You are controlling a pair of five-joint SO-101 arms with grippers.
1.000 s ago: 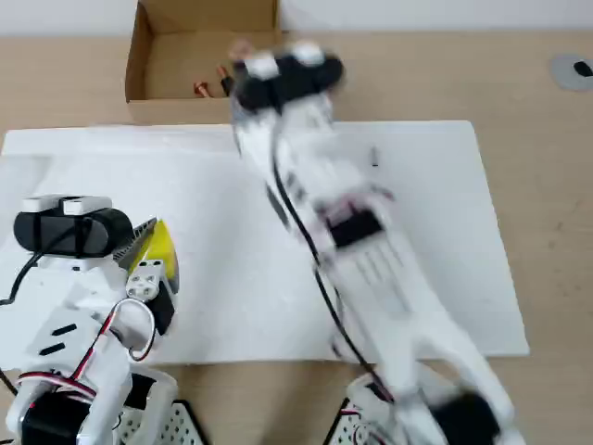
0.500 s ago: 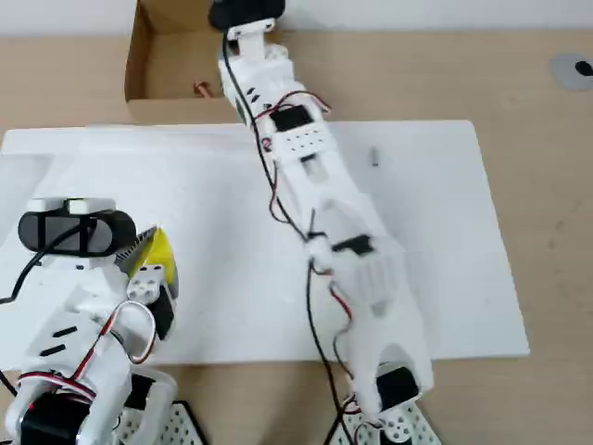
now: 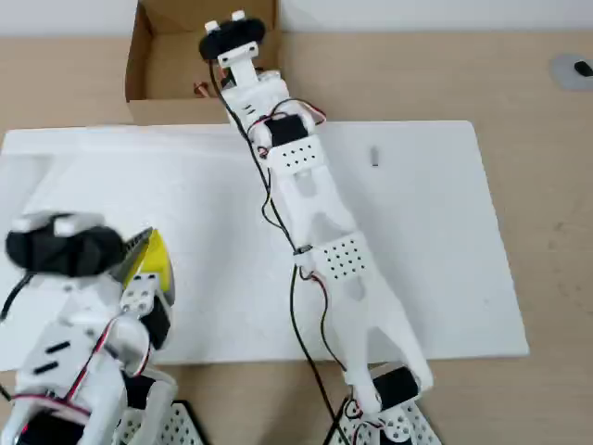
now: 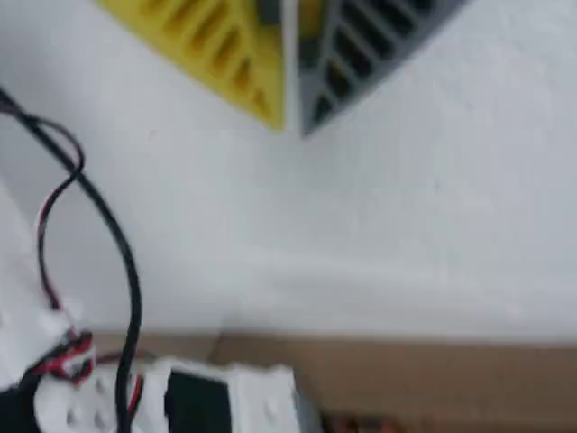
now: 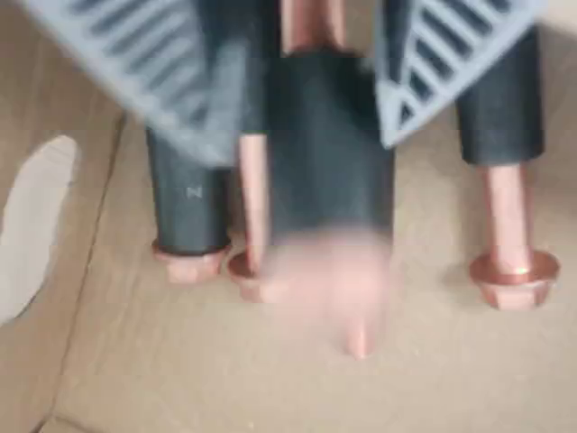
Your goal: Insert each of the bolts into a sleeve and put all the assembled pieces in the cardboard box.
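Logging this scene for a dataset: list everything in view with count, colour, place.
cardboard box: one, brown, table's far edge.
sleeved bolts: at least three, black on copper, inside the box.
white mat: one, on the wooden table.
small dark item: one, on the mat, too small to identify.
grey disc: one, table's far corner.
right gripper: one, blue-grey, in the box over a sleeved bolt.
left gripper: one, yellow and grey, shut, above the mat.

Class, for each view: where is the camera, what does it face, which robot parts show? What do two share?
High: overhead, looking down at table; both arms.
Left wrist: on left arm, facing the white mat; left gripper.
Right wrist: on right arm, facing into the cardboard box; right gripper.
Shared: cardboard box, high and right wrist.
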